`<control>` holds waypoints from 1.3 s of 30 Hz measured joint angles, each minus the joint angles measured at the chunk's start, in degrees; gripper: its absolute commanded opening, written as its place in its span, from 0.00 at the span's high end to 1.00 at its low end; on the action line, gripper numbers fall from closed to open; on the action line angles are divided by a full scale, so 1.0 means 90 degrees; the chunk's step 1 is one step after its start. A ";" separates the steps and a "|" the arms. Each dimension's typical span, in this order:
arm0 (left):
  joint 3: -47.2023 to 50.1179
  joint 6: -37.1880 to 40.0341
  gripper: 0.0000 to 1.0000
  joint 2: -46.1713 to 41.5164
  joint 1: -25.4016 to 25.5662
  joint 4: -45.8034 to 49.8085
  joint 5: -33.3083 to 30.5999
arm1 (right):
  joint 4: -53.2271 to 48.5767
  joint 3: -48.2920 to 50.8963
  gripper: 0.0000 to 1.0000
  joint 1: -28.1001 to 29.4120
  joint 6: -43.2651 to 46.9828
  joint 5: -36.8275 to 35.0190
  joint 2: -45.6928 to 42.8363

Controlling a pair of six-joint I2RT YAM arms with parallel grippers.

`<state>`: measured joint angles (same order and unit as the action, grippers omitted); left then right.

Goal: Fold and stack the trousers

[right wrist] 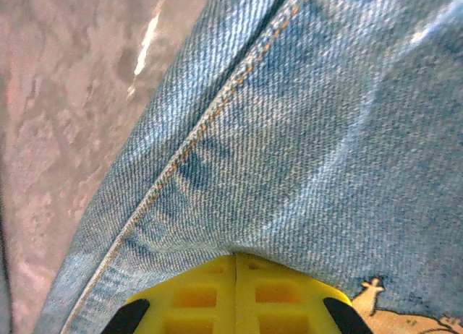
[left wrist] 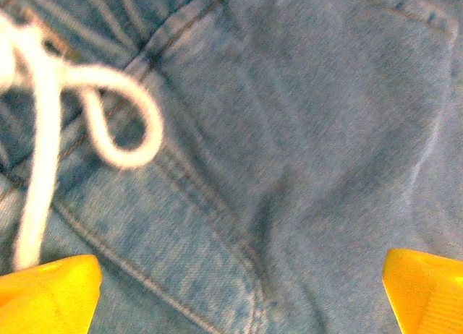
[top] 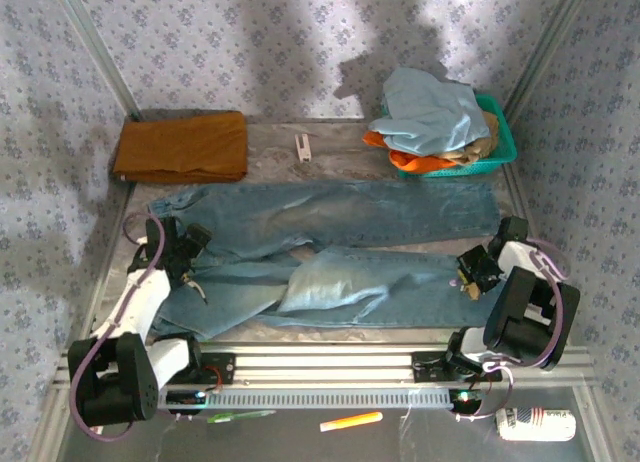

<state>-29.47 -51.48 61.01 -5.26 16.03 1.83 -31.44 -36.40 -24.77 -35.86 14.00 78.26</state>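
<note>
The trousers [top: 340, 252], faded light blue denim, lie flat across the table with the waist at the left and both legs running right. My left gripper [top: 190, 257] hovers over the waist end and is open. In the left wrist view its yellow fingertips [left wrist: 51, 294] stand wide apart over the denim [left wrist: 289, 131], with the white drawstring [left wrist: 51, 95] looped at the upper left. My right gripper [top: 468, 272] sits at the near leg's right end. In the right wrist view it [right wrist: 236, 265] is shut, with the denim [right wrist: 304, 131] pinched at the tips beside a stitched seam.
A mustard-brown folded cloth [top: 182, 147] lies at the back left. A teal basket [top: 503, 142] at the back right holds a pale blue garment [top: 430, 112] and orange cloth. A small white item [top: 303, 145] lies behind the trousers. An orange marker [top: 350, 420] lies below the rails.
</note>
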 measured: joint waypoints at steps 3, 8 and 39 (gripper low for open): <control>-0.0350 0.0019 0.02 0.0279 -0.0002 -0.0007 0.0007 | -0.0036 -0.0141 1.00 -0.0017 -0.0005 -0.0350 0.0034; -0.0838 0.0151 0.06 0.0566 0.0002 0.0056 0.0231 | 0.0022 -0.0554 1.00 0.0041 -0.0007 -0.0690 0.0355; -0.0724 -0.1787 0.38 0.0420 0.8099 0.4697 -0.2509 | -0.0775 -0.0095 0.37 0.7184 -0.1146 -0.1263 -0.0838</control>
<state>-35.99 -67.57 64.79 67.64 58.30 -20.75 -38.41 -37.26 39.88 -46.17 2.63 70.72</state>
